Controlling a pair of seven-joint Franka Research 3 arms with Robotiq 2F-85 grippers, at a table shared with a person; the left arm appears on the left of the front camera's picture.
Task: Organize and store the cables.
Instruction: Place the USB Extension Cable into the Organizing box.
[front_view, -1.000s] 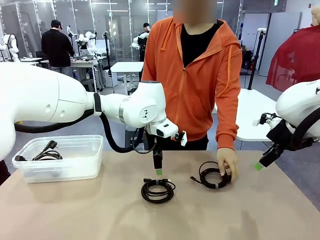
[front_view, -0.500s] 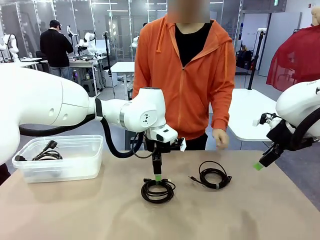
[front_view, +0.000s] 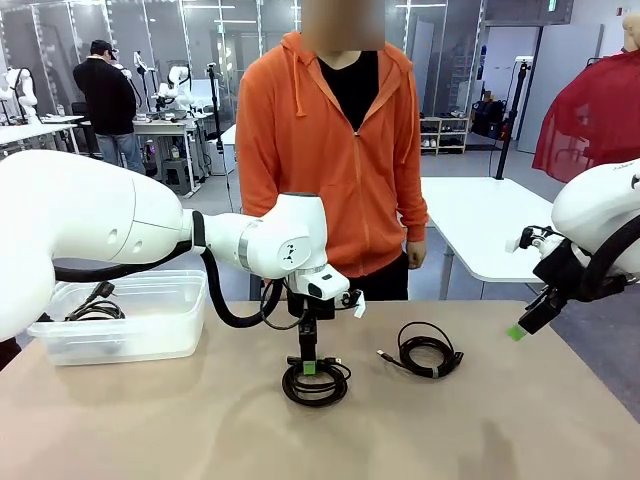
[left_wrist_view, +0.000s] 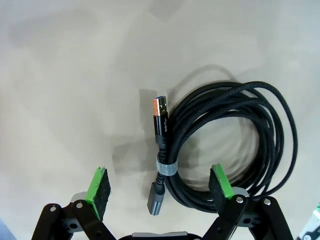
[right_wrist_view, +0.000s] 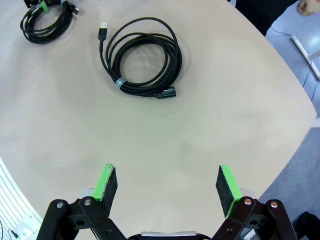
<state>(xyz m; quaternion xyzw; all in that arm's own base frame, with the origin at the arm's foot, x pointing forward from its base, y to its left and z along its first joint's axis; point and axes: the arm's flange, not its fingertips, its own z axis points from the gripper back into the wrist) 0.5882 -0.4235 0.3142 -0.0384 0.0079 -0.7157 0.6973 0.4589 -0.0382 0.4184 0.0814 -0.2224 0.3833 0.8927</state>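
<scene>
A coiled black cable (front_view: 316, 381) lies at the table's middle. My left gripper (front_view: 309, 366) hangs straight down over its far edge, open. In the left wrist view the gripper (left_wrist_view: 160, 187) straddles the strapped section of this cable (left_wrist_view: 235, 135), its USB plug (left_wrist_view: 160, 107) pointing away. A second coiled cable (front_view: 425, 355) rests to the right, also seen in the right wrist view (right_wrist_view: 145, 57). Over the table's right part my right gripper (front_view: 517, 332) hovers open and holds nothing (right_wrist_view: 165, 185). Another cable (front_view: 90, 305) sits inside the bin.
A clear plastic bin (front_view: 150, 340) stands at the table's left. A person in an orange hoodie stands at the far side, one hand (front_view: 415, 253) hanging clear of the table. The near half of the tabletop (front_view: 450, 430) is bare.
My left gripper has come down onto the middle coil. The person let go of the right coil, drew the hand back and straightened up. The right arm has not moved.
</scene>
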